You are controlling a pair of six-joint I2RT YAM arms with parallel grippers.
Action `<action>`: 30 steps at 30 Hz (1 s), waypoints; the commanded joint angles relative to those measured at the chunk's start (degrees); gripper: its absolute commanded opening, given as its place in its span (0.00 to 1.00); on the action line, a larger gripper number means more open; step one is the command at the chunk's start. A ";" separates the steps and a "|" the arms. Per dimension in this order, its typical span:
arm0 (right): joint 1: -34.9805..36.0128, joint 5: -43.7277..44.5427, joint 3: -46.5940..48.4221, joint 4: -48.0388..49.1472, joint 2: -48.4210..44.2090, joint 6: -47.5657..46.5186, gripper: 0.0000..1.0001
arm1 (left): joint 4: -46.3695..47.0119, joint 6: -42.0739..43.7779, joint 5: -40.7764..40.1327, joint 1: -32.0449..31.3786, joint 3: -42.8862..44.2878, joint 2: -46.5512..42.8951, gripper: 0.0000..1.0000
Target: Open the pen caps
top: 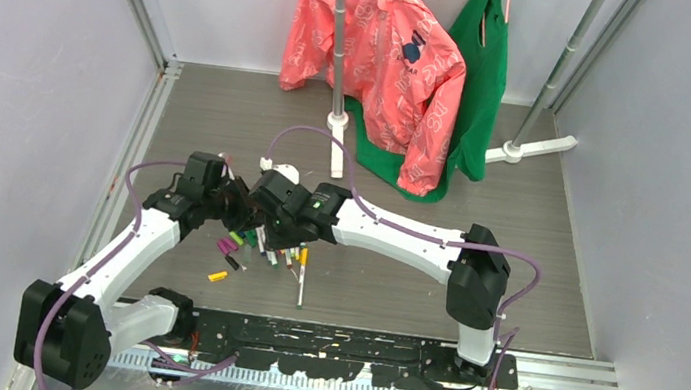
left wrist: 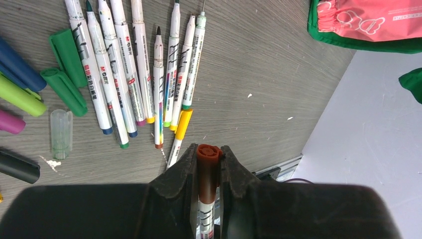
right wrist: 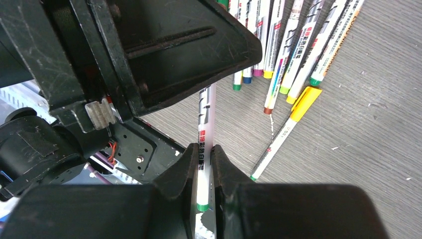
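A white-barrelled pen is held between both grippers above the table. My left gripper (left wrist: pixel 208 152) is shut on its brown cap (left wrist: pixel 208 169), which still sits on the barrel. My right gripper (right wrist: pixel 203 153) is shut on the white barrel (right wrist: pixel 205 119) near its green end; the left gripper's body (right wrist: pixel 164 55) hides the cap there. From above, the two grippers meet at the pens pile (top: pixel 273 251). Several uncapped pens (left wrist: pixel 134 64) lie side by side, along with one yellow-capped pen (left wrist: pixel 181 127). Loose caps lie to their left: green (left wrist: pixel 64 74), blue (left wrist: pixel 17 64), lime (left wrist: pixel 20 97), pink (left wrist: pixel 10 122), clear (left wrist: pixel 61 133), black (left wrist: pixel 17 167).
A pink jacket (top: pixel 389 60) and a green garment (top: pixel 477 81) hang on a rack at the back, its pole foot (top: pixel 336 143) behind the pens. A single pen (top: pixel 302 275) and a yellow cap (top: pixel 217 276) lie nearer the black base rail (top: pixel 322 343).
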 commanded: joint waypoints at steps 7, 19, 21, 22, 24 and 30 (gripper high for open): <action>-0.37 -1.74 4.28 2.91 2.27 -1.64 0.26 | 3.89 -1.74 3.24 -0.04 0.14 -2.17 0.00; -0.50 -1.99 2.27 4.64 1.74 -0.58 0.01 | 0.68 -1.27 0.88 -0.07 1.71 -2.60 0.24; -0.56 -2.58 2.01 4.87 1.41 -0.48 0.01 | 0.18 -0.64 0.27 -0.04 1.82 -2.37 0.31; -0.50 -2.99 2.03 4.88 1.40 -0.39 0.01 | -0.04 -0.34 0.21 -0.09 1.86 -2.20 0.33; -0.49 -3.65 1.91 4.94 1.39 -0.18 0.01 | -0.28 -0.13 0.09 -0.04 1.95 -1.81 0.35; -0.56 -4.45 1.18 5.13 0.82 0.19 0.01 | -0.66 0.44 -0.98 -0.05 2.12 -1.86 0.34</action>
